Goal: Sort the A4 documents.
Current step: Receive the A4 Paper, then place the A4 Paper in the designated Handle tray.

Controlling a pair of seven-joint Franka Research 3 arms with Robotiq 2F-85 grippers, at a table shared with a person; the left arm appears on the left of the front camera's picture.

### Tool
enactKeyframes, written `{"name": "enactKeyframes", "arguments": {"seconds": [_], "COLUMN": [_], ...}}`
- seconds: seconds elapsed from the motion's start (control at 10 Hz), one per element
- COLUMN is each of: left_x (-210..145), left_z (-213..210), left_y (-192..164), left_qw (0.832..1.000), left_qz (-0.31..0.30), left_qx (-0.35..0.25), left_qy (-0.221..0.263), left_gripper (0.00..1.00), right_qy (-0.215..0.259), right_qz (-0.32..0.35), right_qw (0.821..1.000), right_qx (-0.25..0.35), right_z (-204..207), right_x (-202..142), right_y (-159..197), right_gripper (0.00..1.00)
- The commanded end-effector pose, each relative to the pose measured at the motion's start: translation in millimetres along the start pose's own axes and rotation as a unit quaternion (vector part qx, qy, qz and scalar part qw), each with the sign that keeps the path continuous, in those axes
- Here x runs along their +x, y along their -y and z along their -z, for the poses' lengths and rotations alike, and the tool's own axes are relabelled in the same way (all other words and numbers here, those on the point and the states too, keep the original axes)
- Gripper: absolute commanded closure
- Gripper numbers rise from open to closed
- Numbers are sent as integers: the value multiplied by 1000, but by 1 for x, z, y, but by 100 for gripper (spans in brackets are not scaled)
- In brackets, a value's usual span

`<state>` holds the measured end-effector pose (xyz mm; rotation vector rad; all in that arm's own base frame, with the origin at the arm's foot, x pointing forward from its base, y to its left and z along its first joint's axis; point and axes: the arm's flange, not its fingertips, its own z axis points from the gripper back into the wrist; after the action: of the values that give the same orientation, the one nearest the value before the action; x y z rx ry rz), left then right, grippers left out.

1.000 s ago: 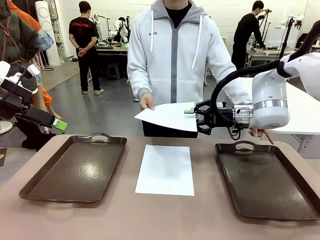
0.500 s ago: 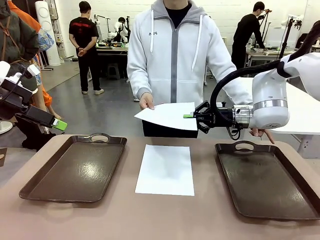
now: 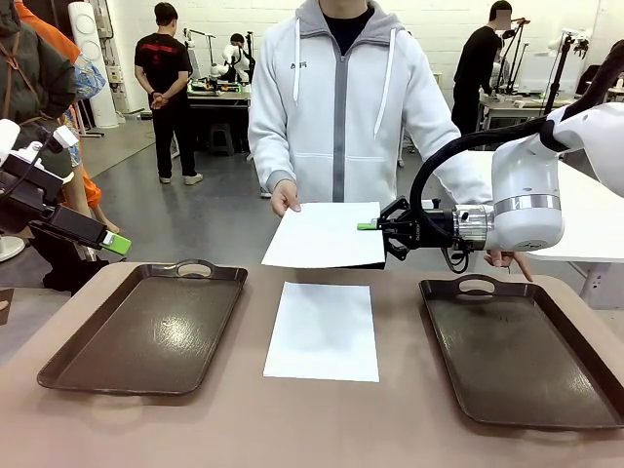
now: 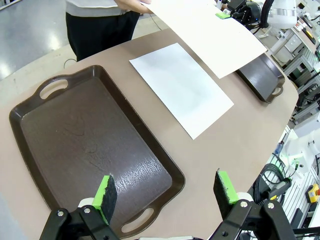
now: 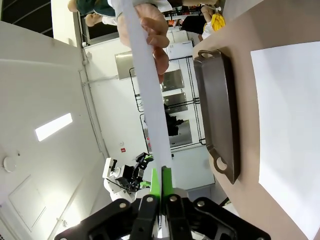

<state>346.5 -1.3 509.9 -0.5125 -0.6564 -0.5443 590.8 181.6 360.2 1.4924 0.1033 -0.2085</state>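
Right jaws pinched flat on the right edge of the raised sheet (image 3: pixel 327 234) — green pads closed on paper. The wrist view has it edge-on, running straight out from between them. The sheet hangs in the air above the far edge of the table (image 3: pixel 322 419). Its long axis points away from me, the short side stretching from my pinch toward my left, where the person's hand (image 3: pixel 285 199) sits at the far corner. Whether that hand grips or merely touches, I can't tell.

A second sheet (image 3: pixel 324 330) lies flat on the table between the two trays, long axis pointing away from me toward the person. The right tray (image 3: pixel 517 356) is below my pinch, off to the right and nearer me. The left tray (image 3: pixel 146 327) is well apart, beyond the flat sheet.

Left jaws spread wide, hovering by the left tray, holding nothing. So the right arm has this one — I judge the move to be a draw rightward and down, paper trailing left, once the hand lets go.
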Motion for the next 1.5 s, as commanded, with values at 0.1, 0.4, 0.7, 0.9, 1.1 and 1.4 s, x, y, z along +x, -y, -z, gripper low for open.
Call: {"name": "enactKeyframes", "arguments": {"seconds": [0.1,0.4,0.7,0.9,1.1,1.4], "left_x": [0,0,0,0,0,0], "left_z": [2,2,2,2,2,2], "left_y": [-3,-3,-3,-3,-3,-3], "left_qw": [1000,1000,1000,1000,1000,1000], "left_qz": [7,7,7,7,7,7], "left_qx": [-7,-7,-7,-7,-7,-7], "left_qy": [6,6,6,6,6,6], "left_gripper": [0,0,0,0,0,0], "right_qy": [0,0,0,0,0,0], "right_qz": [0,0,0,0,0,0], "right_qw": [1000,1000,1000,1000,1000,1000], "right_qx": [0,0,0,0,0,0], "right_z": [0,0,0,0,0,0], "right_x": [0,0,0,0,0,0], "right_y": [0,0,0,0,0,0], "right_gripper": [100,100,100,100,100,100]}}
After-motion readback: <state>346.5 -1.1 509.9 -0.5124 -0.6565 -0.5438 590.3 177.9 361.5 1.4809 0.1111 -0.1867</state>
